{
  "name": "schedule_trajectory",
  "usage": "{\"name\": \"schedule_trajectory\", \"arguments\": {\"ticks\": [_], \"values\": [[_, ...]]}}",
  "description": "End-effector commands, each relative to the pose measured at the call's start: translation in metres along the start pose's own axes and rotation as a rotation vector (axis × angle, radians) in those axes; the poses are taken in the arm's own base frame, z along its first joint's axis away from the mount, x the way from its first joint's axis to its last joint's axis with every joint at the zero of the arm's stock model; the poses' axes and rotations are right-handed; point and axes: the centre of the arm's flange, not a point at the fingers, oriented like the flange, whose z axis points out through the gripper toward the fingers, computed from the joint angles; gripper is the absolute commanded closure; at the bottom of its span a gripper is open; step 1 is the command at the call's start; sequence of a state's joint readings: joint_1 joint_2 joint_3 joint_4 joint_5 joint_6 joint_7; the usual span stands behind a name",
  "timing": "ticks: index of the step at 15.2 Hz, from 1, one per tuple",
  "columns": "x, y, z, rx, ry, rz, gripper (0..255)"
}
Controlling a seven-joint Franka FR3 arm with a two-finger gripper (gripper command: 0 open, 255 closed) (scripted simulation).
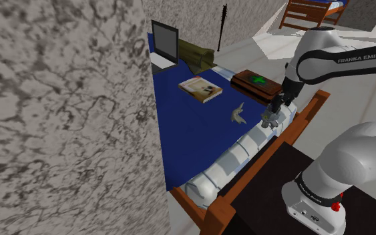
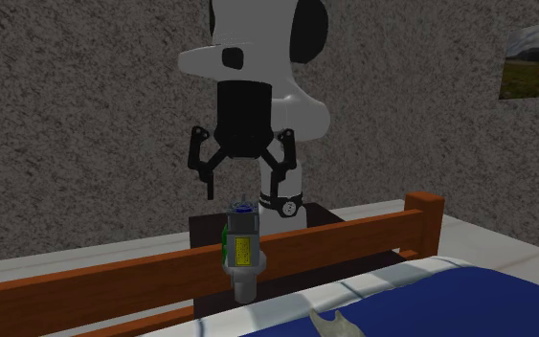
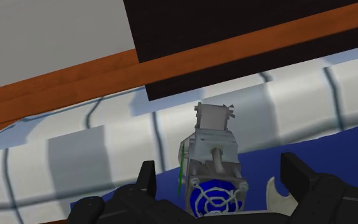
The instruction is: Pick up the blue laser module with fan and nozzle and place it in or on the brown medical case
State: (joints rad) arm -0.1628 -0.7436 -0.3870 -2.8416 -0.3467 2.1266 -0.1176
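- Claw point(image 2: 243, 187) hangs open just above the laser module point(image 2: 240, 251), touching nothing.
- It stands upright, nozzle down, on the white bolster point(image 1: 243, 152) along the bed point(image 1: 193, 133) edge.
- Looks rigid, light and tippy: pinch the flat sides, sparing the fan point(image 3: 217, 196).
- Brown medical case point(image 1: 255, 81) lies near.

Bedroom: wood-framed bed point(image 2: 353, 237), blue sheet point(image 1: 193, 130), white bolster point(image 1: 243, 152).
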Motion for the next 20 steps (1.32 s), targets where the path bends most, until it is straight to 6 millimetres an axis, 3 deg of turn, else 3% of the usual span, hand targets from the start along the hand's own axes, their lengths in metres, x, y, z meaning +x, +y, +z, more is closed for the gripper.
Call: {"name": "schedule_trajectory", "arguments": {"ticks": [1,3,11,12,20], "values": [[0.001,0.001,0.01,0.0,0.001,0.0,0],[0.001,0.001,0.023,0.0,0.001,0.0,0],[0.001,0.001,0.023,0.0,0.001,0.0,0],[0.001,0.001,0.023,0.0,0.001,0.0,255],[0.0,0.002,0.023,0.0,0.001,0.0,255]]}}
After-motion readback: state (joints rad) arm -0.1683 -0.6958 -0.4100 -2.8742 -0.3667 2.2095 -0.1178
